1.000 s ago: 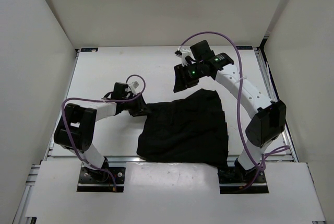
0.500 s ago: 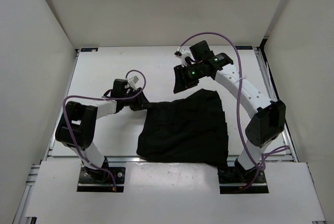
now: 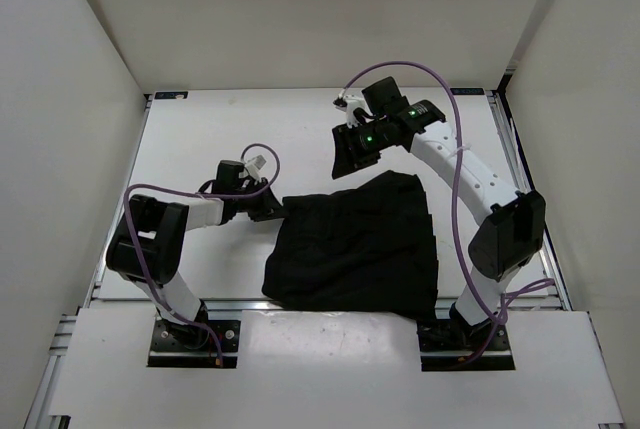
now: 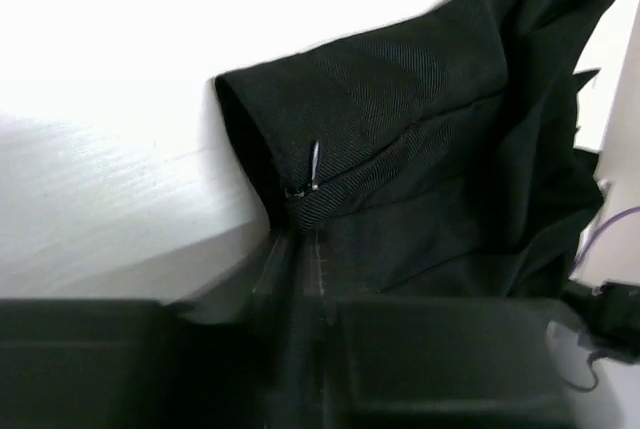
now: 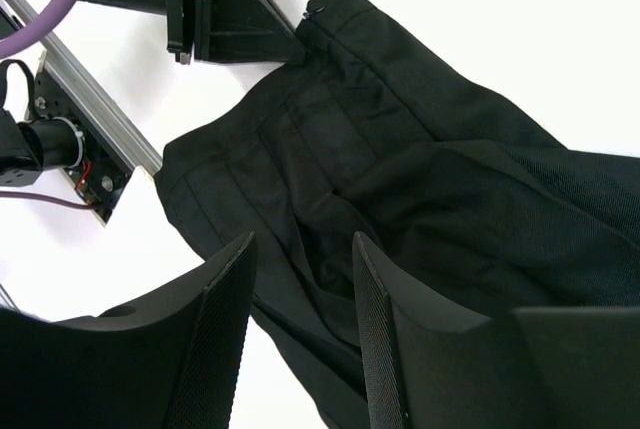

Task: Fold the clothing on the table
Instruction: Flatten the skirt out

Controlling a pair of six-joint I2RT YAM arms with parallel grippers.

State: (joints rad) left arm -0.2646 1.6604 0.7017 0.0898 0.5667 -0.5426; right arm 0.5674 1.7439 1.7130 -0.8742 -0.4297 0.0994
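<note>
The black clothing lies crumpled on the white table, toward the front right. My left gripper sits low at the garment's upper left corner. In the left wrist view its jaws stand narrow, with the waistband corner and its small zip pull running in between them. The right wrist view shows the left gripper pinching that same corner of the clothing. My right gripper hangs above the garment's far edge. Its fingers are open and hold nothing.
White walls close in the table on the left, back and right. An aluminium rail runs along the front edge, and a rail shows in the right wrist view. Purple cables loop over both arms.
The left gripper's jaws have narrowed onto the clothing's corner after a small shift back and forth at that spot. The right arm has not moved.
</note>
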